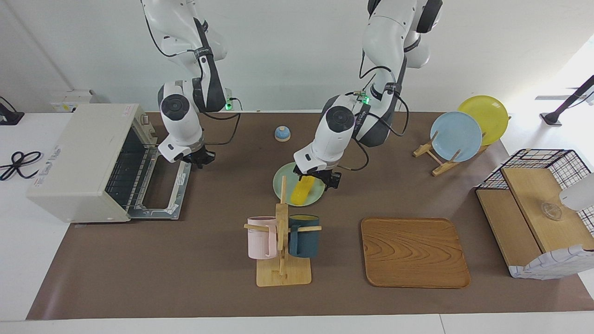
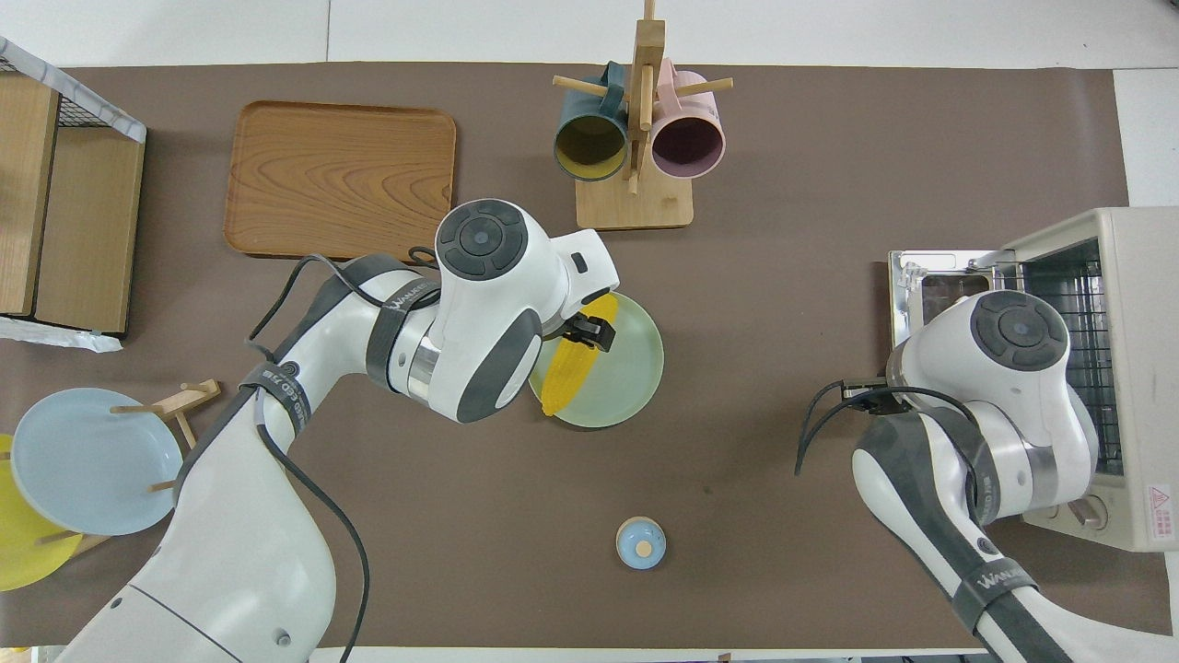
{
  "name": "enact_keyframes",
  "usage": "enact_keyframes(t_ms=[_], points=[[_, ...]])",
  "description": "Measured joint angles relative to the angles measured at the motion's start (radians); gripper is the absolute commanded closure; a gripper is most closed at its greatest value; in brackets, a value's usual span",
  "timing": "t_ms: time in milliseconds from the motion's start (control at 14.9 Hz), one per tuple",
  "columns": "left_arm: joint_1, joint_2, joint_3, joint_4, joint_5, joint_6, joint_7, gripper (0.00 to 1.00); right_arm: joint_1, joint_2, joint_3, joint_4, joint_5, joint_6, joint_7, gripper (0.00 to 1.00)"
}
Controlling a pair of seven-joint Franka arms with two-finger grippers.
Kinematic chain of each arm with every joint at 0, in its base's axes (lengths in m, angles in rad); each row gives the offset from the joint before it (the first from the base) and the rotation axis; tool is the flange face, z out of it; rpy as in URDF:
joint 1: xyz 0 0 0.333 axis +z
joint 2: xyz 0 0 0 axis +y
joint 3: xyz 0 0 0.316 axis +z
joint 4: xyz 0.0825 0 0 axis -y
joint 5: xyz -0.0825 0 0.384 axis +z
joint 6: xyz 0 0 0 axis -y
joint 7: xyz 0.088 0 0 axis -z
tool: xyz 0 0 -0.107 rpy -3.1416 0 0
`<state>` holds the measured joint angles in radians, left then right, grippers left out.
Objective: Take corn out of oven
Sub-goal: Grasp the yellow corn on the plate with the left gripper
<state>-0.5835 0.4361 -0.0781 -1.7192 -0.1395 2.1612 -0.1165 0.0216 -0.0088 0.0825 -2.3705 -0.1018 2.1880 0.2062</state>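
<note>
The corn [image 2: 566,368] lies on a pale green plate [image 2: 626,387] near the middle of the worktop [image 1: 195,278], well apart from the oven; its long axis runs slantwise, the tapered tip pointing toward the robots and the left arm's end, the blunt end toward the mug rack. The left claw [image 1: 319,178] is over the cob's blunt end with its fingers spread wide on either side; whether they touch the cob I cannot tell from either view. The left arm's forearm band carries white lettering that seems to read "WANUEEDA", seen tilted from overhead. Farther from the robots than the plate stands a wooden mug rack [image 1: 281,250] with a pink mug [image 1: 261,237] and a dark blue mug [image 1: 304,235]; beside it, toward the left arm's end, lies a wooden tray [image 1: 414,253]. A small blue knob-like object [image 1: 282,133] sits nearer to the robots than the plate. The oven [image 1: 86,160] stands at the right arm's end, its door [image 1: 162,185] dropped flat and its wire rack bare; a red warning sticker, too small to read, sits on its casing. The right claw [image 1: 198,158], closed with nothing in it, hangs over the open door's edge.
</note>
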Motion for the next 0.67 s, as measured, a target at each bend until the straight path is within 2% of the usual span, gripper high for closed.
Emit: enact_keyframes(t_ms=[470,672], points=[[-0.036,0.025,0.0,-0.002,0.0,0.023,0.002,0.0,-0.013,0.0,0.002,-0.039,-0.001,0.06,-0.001,1.0],[-0.053,0.026,0.0,-0.041,0.0,0.074,0.003,0.0,-0.013,0.0,0.002,-0.052,-0.003,0.072,-0.001,1.0]])
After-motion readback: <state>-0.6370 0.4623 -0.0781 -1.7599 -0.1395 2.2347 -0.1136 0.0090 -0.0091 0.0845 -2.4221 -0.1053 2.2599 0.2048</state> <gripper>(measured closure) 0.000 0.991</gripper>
